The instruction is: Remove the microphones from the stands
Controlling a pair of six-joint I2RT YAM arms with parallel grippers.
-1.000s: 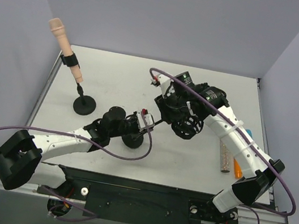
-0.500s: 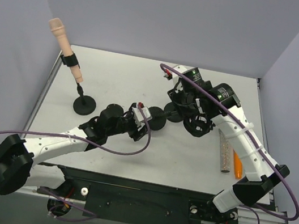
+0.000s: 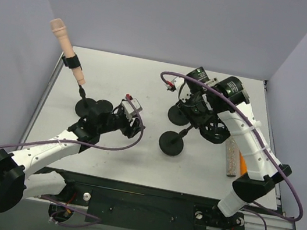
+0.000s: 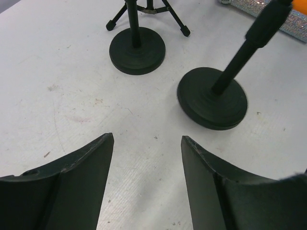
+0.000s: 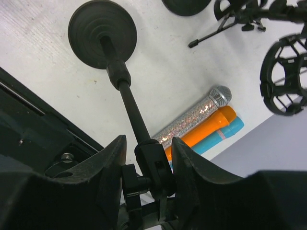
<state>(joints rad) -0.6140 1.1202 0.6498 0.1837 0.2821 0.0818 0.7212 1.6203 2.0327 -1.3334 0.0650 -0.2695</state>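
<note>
Right wrist view: the right gripper (image 5: 148, 146) has its jaws clamped on the top end of a leaning stand (image 5: 129, 103), with both fingers pressed against the black fitting there. From that fitting the thin pole runs down to the stand's round base (image 5: 102, 33) on the table (image 5: 29, 28).

The left gripper (image 4: 147, 138) hangs low over the table to the left of that round base. Its jaws are apart and there is only bare tabletop between them.

Just beyond the round base, farther from the arms, stands a second base (image 4: 137, 50) with an upright pole, and thin tripod legs (image 4: 175, 21) show behind it. To the right of the round base three loose microphones lie side by side, touching: a glittery silver one (image 5: 196, 117), an orange one (image 5: 211, 125) and a blue one (image 5: 229, 130). A black wire cage (image 5: 283, 79) sits near the right arm, beyond them.

The beige microphone (image 3: 61, 34) is well to the left of the round base, at the table's left edge. It sits in the black clip (image 3: 72, 63) of its own stand (image 3: 86, 106), head up and tilted toward the left wall. Neither gripper touches it.
</note>
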